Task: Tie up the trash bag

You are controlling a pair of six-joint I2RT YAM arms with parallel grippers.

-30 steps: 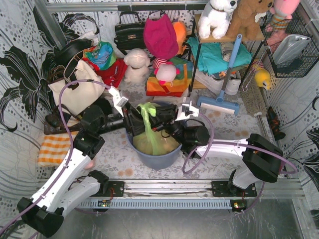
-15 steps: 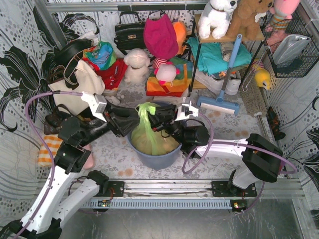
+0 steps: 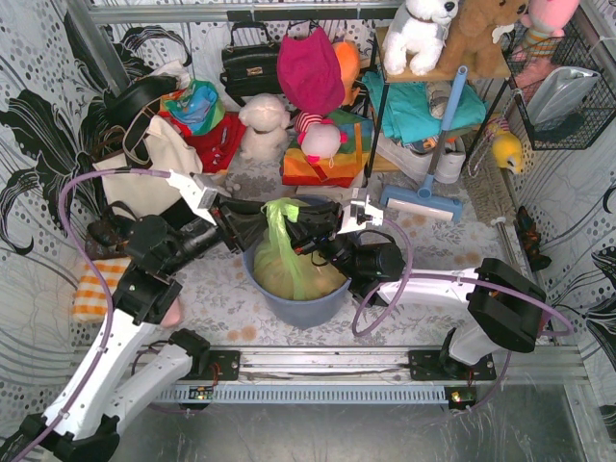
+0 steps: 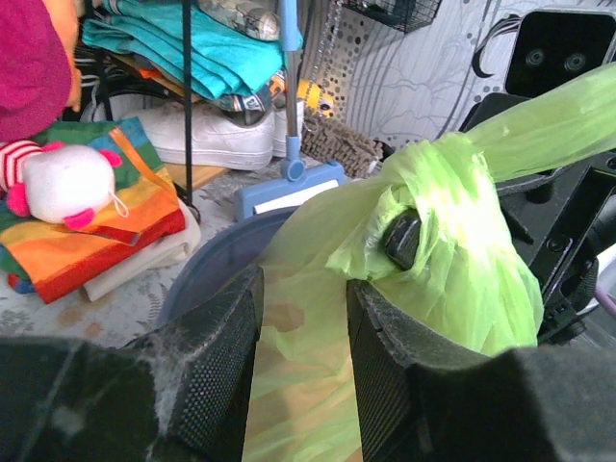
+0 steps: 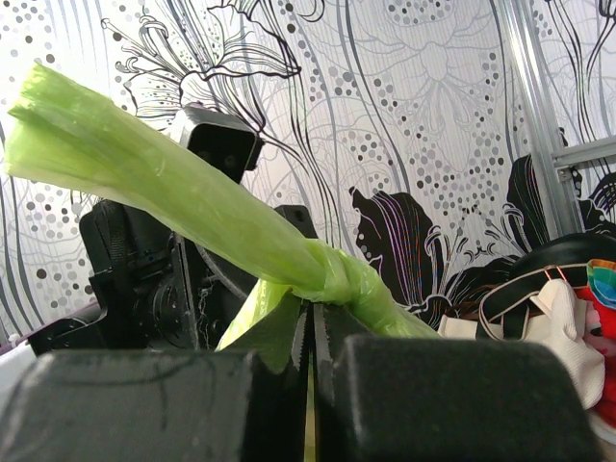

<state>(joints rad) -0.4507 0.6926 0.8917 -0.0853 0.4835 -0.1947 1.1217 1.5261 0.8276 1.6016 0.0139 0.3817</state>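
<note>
The trash bag [image 3: 289, 262] sits inside a round blue bin [image 3: 303, 310], which stands on the worktop [image 3: 219, 291] near its front edge, between the two arms. The bag is thin and lime-green, and something brownish shows through its lower part. Its top is gathered into a neck that rises above the rim of the bin. In the right wrist view I see a knot [image 5: 332, 274] there, with a twisted tail of plastic running up and to the left from it. The right hand [image 3: 296, 233] reaches the neck from the right side; its fingers [image 5: 443, 395] are pressed together and pinch the green plastic just below the knot. The left hand [image 3: 258, 229] is at the other side, close to the neck. In the left wrist view its two fingers [image 4: 214, 361] stand apart, and a sheet of the bag lies in the gap between them without being squeezed. In that view one dark fingertip [image 4: 402, 239] of the other hand is half wrapped in the green folds. Behind the bin, well apart, a cream tote bag [image 3: 154, 178] leans at the left and a blue brush [image 3: 423, 200] lies at the right.
</note>
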